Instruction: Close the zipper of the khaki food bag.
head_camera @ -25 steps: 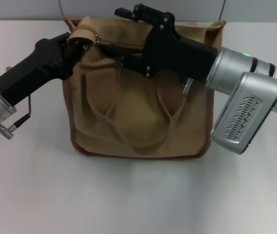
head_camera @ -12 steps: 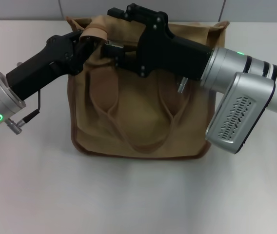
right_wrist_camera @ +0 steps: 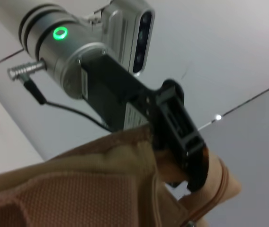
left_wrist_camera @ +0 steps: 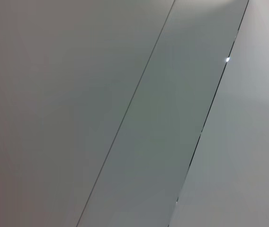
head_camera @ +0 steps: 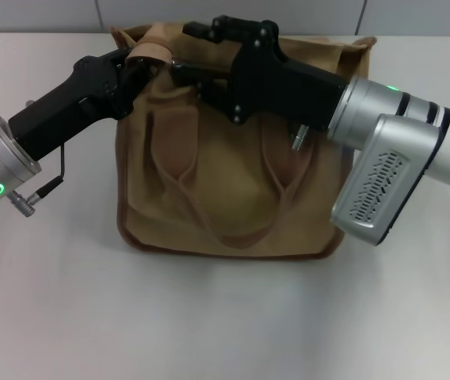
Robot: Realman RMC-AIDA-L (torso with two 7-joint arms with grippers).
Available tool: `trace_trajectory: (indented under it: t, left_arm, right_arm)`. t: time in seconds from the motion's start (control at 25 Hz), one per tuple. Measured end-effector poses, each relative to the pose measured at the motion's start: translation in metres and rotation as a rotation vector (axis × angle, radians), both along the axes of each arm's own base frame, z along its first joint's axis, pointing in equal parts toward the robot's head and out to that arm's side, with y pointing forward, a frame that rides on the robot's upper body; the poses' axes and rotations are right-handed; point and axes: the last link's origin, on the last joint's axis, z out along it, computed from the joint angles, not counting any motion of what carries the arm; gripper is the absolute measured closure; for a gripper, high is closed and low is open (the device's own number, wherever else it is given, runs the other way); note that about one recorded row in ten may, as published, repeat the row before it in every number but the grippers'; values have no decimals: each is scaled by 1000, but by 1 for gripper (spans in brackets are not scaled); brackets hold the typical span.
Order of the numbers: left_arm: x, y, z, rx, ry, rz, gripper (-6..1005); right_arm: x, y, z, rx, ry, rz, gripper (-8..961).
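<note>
White table [head_camera: 225, 317], khaki food bag [head_camera: 233, 190], left hand [head_camera: 142, 63] pinching

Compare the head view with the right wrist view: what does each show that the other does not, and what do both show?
Only the head view shows the whole khaki food bag, its looped handles, the table and the right hand at the bag's top edge. Only the right wrist view shows the left arm's camera module from close up. Both show the left hand clamping a tan fold at the bag's top corner.
</note>
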Motion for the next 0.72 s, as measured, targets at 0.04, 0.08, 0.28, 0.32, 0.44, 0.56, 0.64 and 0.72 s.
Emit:
trace_trajectory:
  t: [0.04,0.08,0.28,0.32,0.44,0.56,0.64,0.72]
  left_arm:
    - [0,0,0,0,0,0,983]
    - [0,0,0,1,0,1,983]
    - [0,1,0,3,0,4,983]
    - [0,1,0,3,0,4,983]
    - [-1,1,0,3,0,5,983]
    - [-2,0,1,4,0,8,983]
    - [-2,0,1,5,-1,10,983]
    - [-2,-1,1,5,-1,11,983]
  right_arm:
    - [1,1,0,2,-5,-8,317]
    - [0,2,-1,1,-10,-13,533]
    - [-1,3,-1,-2,-1,-21,725]
    - [-1,3,-1,-1,5,-29,764]
    - [-1,3,-1,-1,7,-31,856]
    - [-1,3,-1,-2,8,-33,947]
    - [0,3,-1,-3,8,-34,948]
    - [1,2,-1,-5,5,-35,948]
